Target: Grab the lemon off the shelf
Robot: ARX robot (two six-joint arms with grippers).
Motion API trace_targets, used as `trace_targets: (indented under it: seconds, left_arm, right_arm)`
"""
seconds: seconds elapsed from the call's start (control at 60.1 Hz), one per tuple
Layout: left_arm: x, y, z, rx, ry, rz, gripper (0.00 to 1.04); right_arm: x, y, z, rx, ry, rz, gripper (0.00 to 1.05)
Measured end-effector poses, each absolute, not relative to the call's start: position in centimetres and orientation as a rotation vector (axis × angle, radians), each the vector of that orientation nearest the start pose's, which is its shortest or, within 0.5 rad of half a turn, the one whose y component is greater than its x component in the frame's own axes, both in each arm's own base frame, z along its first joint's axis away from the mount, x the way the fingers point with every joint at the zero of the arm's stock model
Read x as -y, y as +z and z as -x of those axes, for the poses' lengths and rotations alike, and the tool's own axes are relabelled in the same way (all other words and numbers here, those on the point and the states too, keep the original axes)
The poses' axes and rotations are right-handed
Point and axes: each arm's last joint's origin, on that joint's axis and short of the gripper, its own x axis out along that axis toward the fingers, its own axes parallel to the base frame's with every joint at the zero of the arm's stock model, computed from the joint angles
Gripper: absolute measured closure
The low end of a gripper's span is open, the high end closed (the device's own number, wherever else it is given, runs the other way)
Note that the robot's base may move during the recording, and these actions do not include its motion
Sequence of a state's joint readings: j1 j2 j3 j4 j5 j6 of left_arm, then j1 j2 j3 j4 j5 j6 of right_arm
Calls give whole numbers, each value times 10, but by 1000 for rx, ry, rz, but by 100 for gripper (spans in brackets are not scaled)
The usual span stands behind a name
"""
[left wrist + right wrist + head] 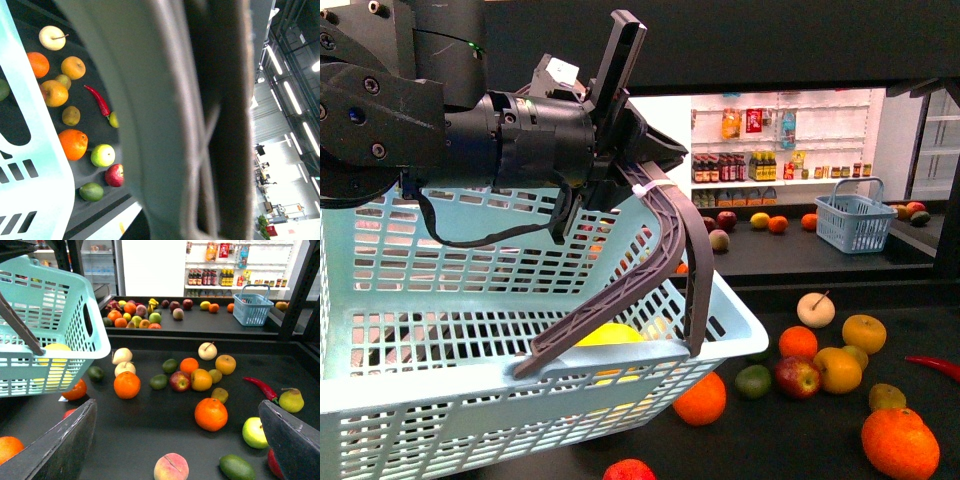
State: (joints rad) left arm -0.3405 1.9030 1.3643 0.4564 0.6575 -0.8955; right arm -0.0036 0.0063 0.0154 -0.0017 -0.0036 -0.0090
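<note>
Above basket (440, 330), pinches handle (675, 240) with left gripper (645, 165); spreads right gripper (175, 440) near basket; risks spilling lemon (610, 334) through tilt or handle slip.

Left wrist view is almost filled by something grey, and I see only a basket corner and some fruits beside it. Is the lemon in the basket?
Observer: It seems so. In the front view a bright yellow fruit, most likely the lemon, lies inside the basket.
Operator: Thank you. And what is the grey thing that blocks my view?
Observer: It is probably the handle of the basket. The front view shows it hanging at the left gripper, which carries the basket. I cannot tell how far the jaws are closed.
</note>
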Motion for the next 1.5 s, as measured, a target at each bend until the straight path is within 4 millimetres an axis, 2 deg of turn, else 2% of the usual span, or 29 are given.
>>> trace_targets:
  seconds: [0.117, 0.166, 0.283, 0.383, 0.533, 0.749, 0.866, 1.149, 1.315, 1.498]
  left_arm:
    - [160, 275, -411, -415, -678, 936, 99]
    - [150, 279, -416, -335, -601, 993, 99]
    - [107, 292, -428, -110, -494, 1168, 99]
    - [78, 296, -433, -21, -458, 1234, 99]
    - [19, 288, -441, 92, -395, 1321, 99]
    - [-42, 279, -441, 154, -345, 1326, 99]
    - [-69, 271, -437, 196, -328, 1325, 99]
    - [-110, 246, -431, 224, -317, 1349, 99]
    - [-124, 231, -430, 238, -321, 1363, 99]
    - [-130, 220, -428, 279, -337, 1372, 99]
  right_arm:
    - [0, 168, -97, 7, 0, 9, 7]
    - [0, 168, -97, 7, 0, 9, 7]
    - [0, 168, -97, 7, 0, 9, 7]
    - [0, 168, -97, 7, 0, 9, 7]
    - [0, 168, -97, 7, 0, 8, 7]
    - [0, 168, -97, 8, 0, 8, 7]
    - [0, 168, -97, 8, 0, 8, 7]
    - [0, 168, -97, 8, 0, 8, 7]
    - [0, 168, -97, 8, 0, 8, 7]
    - [0, 168, -97, 8, 0, 8, 7]
